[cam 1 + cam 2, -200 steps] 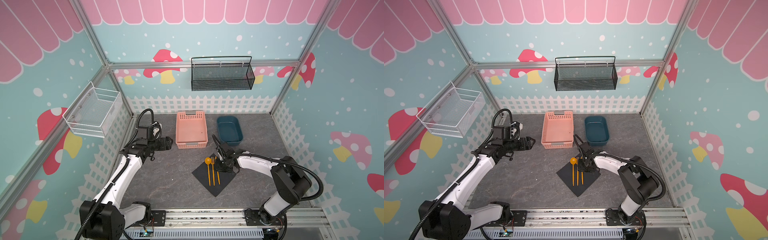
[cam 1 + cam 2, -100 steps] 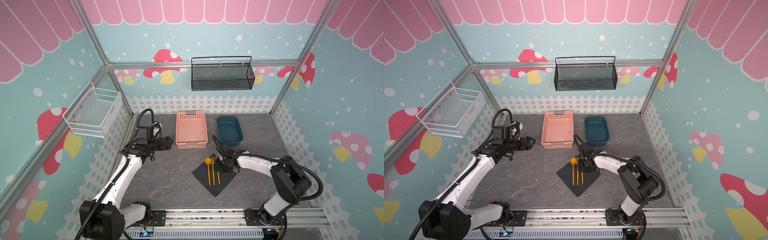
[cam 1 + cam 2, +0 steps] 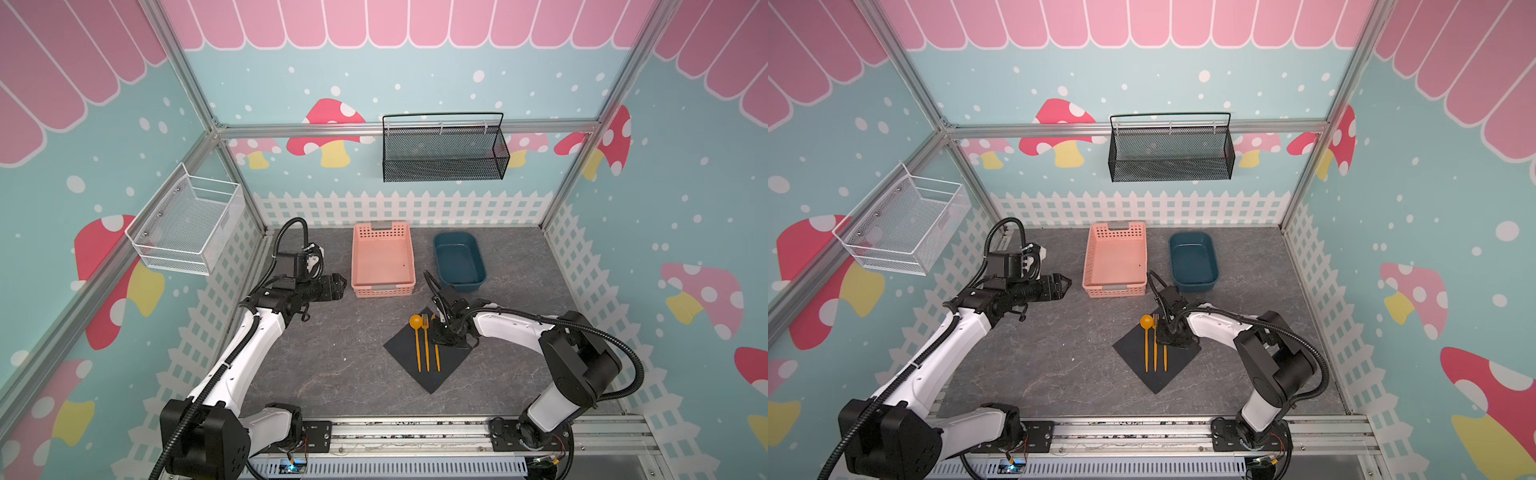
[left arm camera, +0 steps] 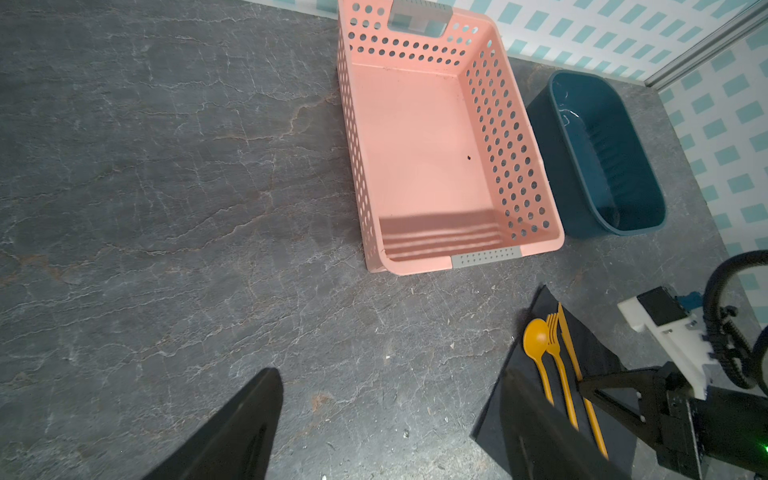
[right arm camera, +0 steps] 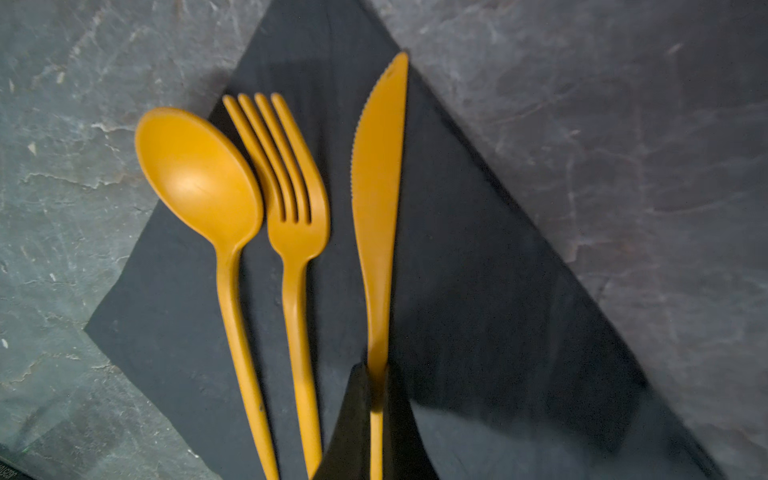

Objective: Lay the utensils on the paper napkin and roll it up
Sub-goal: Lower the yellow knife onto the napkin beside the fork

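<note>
We clamp the slim orange plastic knife [image 5: 378, 187], lying near-to-far on the matte black paper napkin [image 5: 478, 291], in our right gripper [image 5: 376, 386]; our left gripper [image 3: 343, 286] gapes open, well off left.

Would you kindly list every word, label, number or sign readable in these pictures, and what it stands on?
None legible: the pink basket, blue tub, napkin, spoon, fork and knife carry no print.
Pale marks at the right wrist view's corner: cut off, too blurred to read.
</note>
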Robot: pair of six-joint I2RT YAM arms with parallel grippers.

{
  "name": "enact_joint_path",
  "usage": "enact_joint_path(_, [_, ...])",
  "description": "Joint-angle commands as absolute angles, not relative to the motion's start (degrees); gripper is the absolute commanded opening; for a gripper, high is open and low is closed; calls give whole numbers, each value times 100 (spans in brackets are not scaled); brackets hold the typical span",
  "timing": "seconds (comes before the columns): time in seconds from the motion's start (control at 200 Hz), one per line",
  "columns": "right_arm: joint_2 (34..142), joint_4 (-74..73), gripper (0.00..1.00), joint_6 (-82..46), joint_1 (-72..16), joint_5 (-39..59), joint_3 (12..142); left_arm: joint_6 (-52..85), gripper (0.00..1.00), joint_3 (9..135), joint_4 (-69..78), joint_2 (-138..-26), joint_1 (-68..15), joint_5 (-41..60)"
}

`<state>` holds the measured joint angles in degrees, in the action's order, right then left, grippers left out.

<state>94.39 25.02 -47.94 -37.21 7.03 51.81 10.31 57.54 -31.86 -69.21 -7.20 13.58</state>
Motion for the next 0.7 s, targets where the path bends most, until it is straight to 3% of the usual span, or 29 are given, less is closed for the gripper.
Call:
enact_joint_path(0.0, [9525,2508,5,-4904,-3768,679,5149,1057,84,5737,-3129,-6943,-692,1437])
enact_joint_path(0.37, [9513,2500,7,-4924,-3778,744,5161,1063,84,5731,-3129,-6961,-695,1454])
enact_joint_path(0.695, [9512,2501,19,-4931,-3771,754,5197,1063,84,5733,-3125,-6944,-690,1433])
